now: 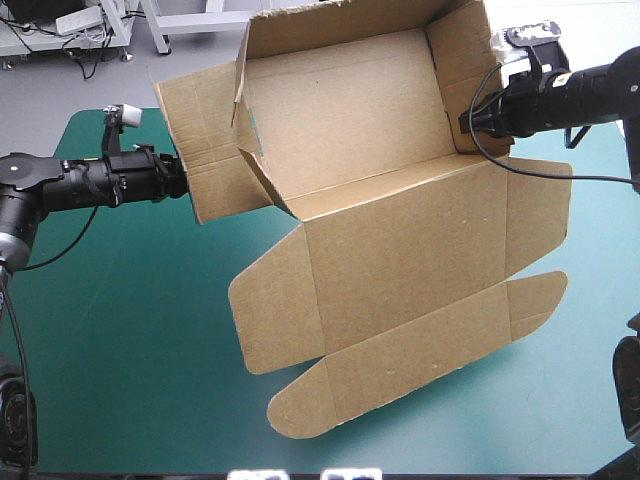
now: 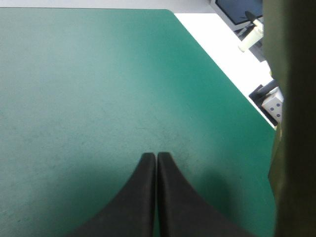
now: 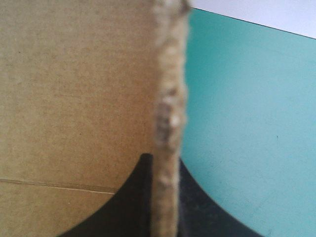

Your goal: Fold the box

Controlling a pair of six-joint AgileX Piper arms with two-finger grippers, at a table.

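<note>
The brown box (image 1: 400, 260) lies near the middle of the table, its lid panel and rounded flaps flat toward the front. Its far half is tilted up, with side walls partly raised. My right gripper (image 1: 468, 122) is at the raised right wall. In the right wrist view it (image 3: 165, 160) is shut on the box, the board's edge (image 3: 170, 98) running between the fingers. My left gripper (image 1: 183, 186) is against the box's left flap. In the left wrist view it (image 2: 157, 157) is shut with nothing in it, and the board (image 2: 294, 123) stands beside it.
Bare teal-green cover (image 1: 120, 340) spreads across the front left of the table. More of it shows to the right of the box (image 1: 590, 330). The table's edge (image 2: 222, 74) runs ahead of the left gripper.
</note>
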